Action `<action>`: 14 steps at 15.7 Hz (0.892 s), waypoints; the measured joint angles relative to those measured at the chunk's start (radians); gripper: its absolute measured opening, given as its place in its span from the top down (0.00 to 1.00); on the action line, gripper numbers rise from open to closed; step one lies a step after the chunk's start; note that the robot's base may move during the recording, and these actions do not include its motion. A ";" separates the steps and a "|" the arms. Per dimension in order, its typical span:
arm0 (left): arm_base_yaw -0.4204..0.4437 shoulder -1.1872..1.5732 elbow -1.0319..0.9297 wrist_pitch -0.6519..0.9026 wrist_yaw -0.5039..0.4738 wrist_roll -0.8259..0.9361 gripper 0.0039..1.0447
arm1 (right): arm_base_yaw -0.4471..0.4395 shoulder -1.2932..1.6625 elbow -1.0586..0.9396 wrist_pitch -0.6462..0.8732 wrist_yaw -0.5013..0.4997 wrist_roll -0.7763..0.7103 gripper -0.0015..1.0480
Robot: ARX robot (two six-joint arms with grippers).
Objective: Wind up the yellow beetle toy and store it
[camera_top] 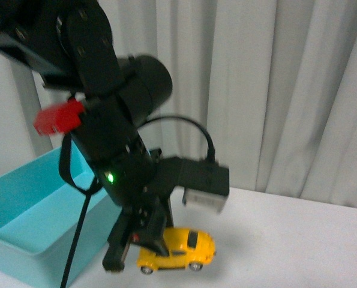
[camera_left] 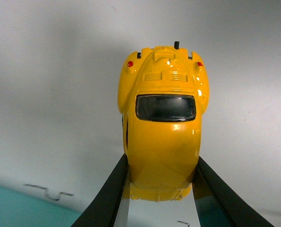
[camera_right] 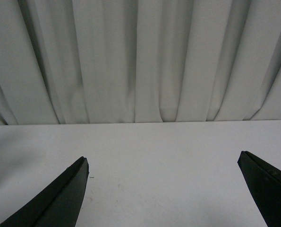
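Note:
The yellow beetle toy [camera_top: 179, 248] is a small yellow car with dark windows and black wheels, low over the white table. My left gripper [camera_top: 143, 247] is shut on its end, the black arm reaching down from the upper left. In the left wrist view the toy [camera_left: 163, 142] points away, and both black fingers [camera_left: 113, 189] press its sides. My right gripper [camera_right: 163, 172] is open and empty over bare white table; it does not show in the front view.
A light-blue open bin [camera_top: 28, 225] stands at the left, right beside the held toy; its corner shows in the left wrist view [camera_left: 17, 213]. The white table [camera_top: 298, 240] runs to the right. Pale curtains [camera_top: 274, 90] hang behind.

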 joint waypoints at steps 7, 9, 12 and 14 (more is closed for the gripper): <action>0.394 -0.144 0.195 0.056 0.151 -0.261 0.69 | 0.000 0.000 0.000 0.000 0.000 0.000 0.06; 0.489 -0.111 0.185 0.132 0.047 -0.350 0.69 | 0.000 0.000 0.000 0.000 0.000 0.000 0.06; 0.556 0.010 0.098 0.237 -0.121 -0.504 0.69 | 0.000 0.000 0.000 0.000 0.000 0.000 0.06; 0.550 0.087 0.065 0.306 -0.158 -0.563 0.69 | 0.000 0.000 0.000 0.000 0.000 0.000 0.06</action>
